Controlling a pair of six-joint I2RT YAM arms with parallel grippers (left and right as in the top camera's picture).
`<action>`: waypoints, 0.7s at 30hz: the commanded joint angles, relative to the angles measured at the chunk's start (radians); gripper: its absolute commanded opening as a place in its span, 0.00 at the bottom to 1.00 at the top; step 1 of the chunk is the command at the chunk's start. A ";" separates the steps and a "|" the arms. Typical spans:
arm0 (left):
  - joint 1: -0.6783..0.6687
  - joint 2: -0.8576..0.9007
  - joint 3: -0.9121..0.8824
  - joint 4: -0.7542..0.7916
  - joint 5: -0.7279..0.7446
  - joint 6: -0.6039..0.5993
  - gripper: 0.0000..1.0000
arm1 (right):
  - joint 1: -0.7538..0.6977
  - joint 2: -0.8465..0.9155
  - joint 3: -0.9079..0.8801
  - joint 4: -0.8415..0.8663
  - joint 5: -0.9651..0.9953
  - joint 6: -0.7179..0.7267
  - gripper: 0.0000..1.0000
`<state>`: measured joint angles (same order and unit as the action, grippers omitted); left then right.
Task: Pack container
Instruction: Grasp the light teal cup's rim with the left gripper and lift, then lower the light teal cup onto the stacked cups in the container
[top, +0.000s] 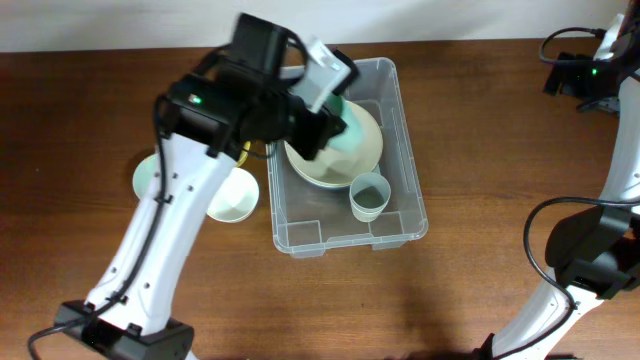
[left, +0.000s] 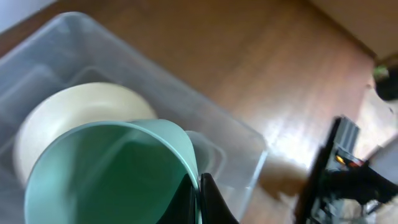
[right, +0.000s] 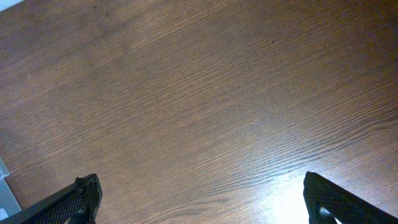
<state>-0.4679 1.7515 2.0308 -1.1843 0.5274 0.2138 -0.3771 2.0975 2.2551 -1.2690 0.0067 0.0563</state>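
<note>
**Green cup gripped over the clear bin**

The container (top: 396, 132), a see-through plastic rectangle with rounded rim, sat mid-surface (right: 199, 93) on dark wood grain. Inside lay a smooth cream bowl (left: 74, 106) and a small pale cup (top: 368, 195). The left fingers (left: 211, 202) pinched a matte mint-green cup (left: 112, 174) by its thin rim. The right fingers (right: 78, 202) were spread wide, holding nothing.

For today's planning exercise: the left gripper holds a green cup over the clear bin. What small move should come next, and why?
Probably move the green cup over the small pale cup to nest in it. The left gripper pinches its rim; it hangs tilted over the cream bowl inside the container, with the pale cup beside.
</note>
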 joint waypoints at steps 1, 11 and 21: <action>-0.056 0.011 -0.001 0.003 0.026 0.020 0.01 | 0.000 -0.014 0.015 0.000 -0.002 0.008 0.99; -0.142 0.101 -0.001 -0.008 0.027 0.020 0.01 | 0.000 -0.014 0.015 0.000 -0.002 0.008 0.99; -0.146 0.174 -0.001 -0.086 0.030 0.021 0.00 | 0.000 -0.014 0.015 0.000 -0.002 0.008 0.99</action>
<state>-0.6102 1.9102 2.0308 -1.2495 0.5392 0.2180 -0.3771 2.0975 2.2551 -1.2686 0.0067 0.0563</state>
